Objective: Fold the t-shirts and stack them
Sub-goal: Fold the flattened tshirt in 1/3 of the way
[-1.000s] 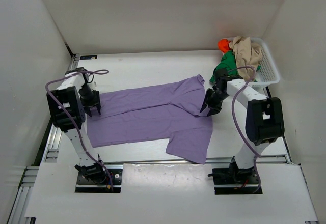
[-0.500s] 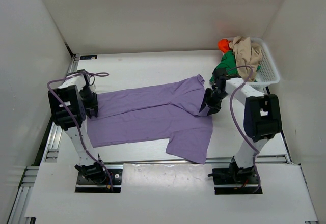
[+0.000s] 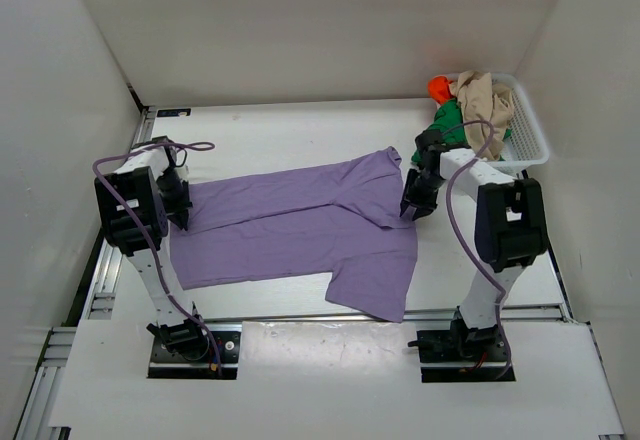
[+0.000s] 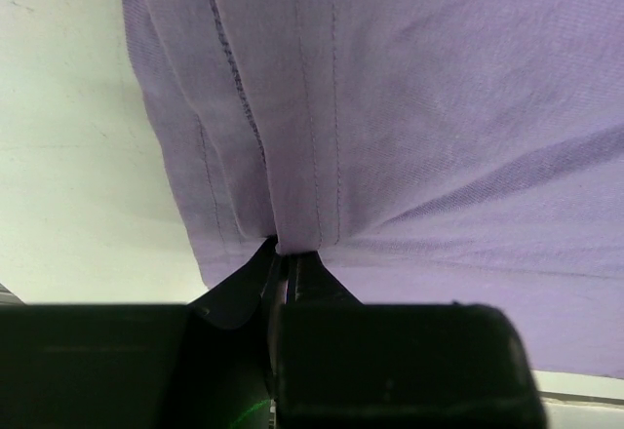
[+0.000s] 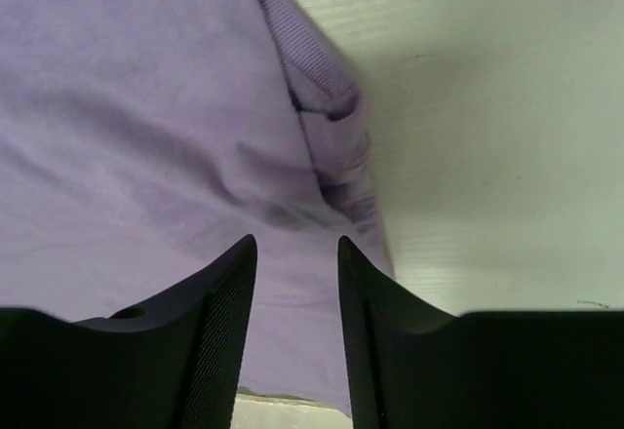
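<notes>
The lilac t-shirt (image 3: 300, 220) lies spread flat across the table, folded partly over itself. At its left edge my left gripper (image 3: 180, 206) is shut on the stitched hem (image 4: 292, 205), and the cloth bunches into the closed jaws (image 4: 288, 253). My right gripper (image 3: 412, 208) hovers low over the shirt's right edge by the ribbed collar (image 5: 312, 68). Its fingers (image 5: 229, 283) stand open, with lilac cloth showing between them and nothing pinched. Beige (image 3: 487, 100), green (image 3: 445, 125) and orange-red (image 3: 439, 87) t-shirts are heaped at the back right.
A white mesh basket (image 3: 530, 145) holds the heap of shirts in the back right corner, with the green one spilling over its left rim. White walls enclose the table on three sides. Bare table shows behind the lilac shirt (image 3: 300, 135).
My left gripper has closed onto the lilac shirt's hem. The right gripper has shifted slightly away from me along the shirt's right edge, and its jaws have narrowed a little.
</notes>
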Robot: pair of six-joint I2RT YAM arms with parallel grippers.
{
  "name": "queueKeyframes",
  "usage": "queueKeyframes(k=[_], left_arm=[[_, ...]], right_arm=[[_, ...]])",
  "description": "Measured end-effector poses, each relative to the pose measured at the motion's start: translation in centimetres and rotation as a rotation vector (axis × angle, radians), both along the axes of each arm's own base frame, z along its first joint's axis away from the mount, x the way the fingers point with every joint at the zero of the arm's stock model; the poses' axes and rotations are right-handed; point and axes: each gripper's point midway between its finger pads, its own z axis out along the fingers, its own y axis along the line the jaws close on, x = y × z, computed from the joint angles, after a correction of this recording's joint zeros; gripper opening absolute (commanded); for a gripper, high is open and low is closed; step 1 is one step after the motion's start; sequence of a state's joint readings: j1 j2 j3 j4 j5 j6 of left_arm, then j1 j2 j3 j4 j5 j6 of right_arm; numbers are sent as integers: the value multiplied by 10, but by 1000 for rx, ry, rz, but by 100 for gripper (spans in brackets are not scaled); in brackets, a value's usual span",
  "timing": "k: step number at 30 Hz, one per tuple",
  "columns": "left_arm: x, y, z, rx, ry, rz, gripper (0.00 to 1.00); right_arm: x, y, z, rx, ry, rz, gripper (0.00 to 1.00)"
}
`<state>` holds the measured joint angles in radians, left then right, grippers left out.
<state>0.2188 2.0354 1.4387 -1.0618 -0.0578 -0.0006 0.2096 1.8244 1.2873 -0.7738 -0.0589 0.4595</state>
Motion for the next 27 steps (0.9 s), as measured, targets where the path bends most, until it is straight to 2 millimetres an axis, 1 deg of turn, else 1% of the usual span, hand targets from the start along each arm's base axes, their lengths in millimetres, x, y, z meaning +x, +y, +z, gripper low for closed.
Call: queueKeyframes(k=[1, 2, 5, 9, 14, 17, 18, 20, 21, 24, 25, 27], left_arm=[[0, 0, 0, 0, 0, 0, 10], [0, 0, 0, -1, 0, 0, 10], [0, 0, 0, -2, -1, 0, 10], [0, -1, 0, -3, -1, 0, 10], [0, -1, 0, -3, -1, 0, 10], [0, -1, 0, -4, -1, 0, 10], [0, -1, 1, -4, -1, 0, 10], [0, -1, 1, -4, -1, 0, 10], [0, -1, 1, -4, -1, 0, 10], [0, -1, 1, -4, -1, 0, 10], [0, -1, 1, -4, -1, 0, 10], [0, -1, 1, -5, 0, 0, 10]], right_arm=[[0, -1, -4, -6, 9, 1, 43], [-1, -1, -9, -11, 21, 3, 46], [-2, -3, -18, -25, 43, 10, 49], [-2, -7, -20, -44, 42, 18, 52], [1, -11, -21, -68, 28, 21, 52], [2, -12, -22, -77, 25, 30, 43], [2, -13, -22, -77, 23, 34, 38], [2, -13, -22, -77, 21, 39, 33], [3, -12, -22, -74, 20, 39, 27], [3, -11, -21, -67, 17, 43, 18], [3, -11, -21, -65, 17, 42, 13], [4, -11, -21, -61, 17, 42, 8]])
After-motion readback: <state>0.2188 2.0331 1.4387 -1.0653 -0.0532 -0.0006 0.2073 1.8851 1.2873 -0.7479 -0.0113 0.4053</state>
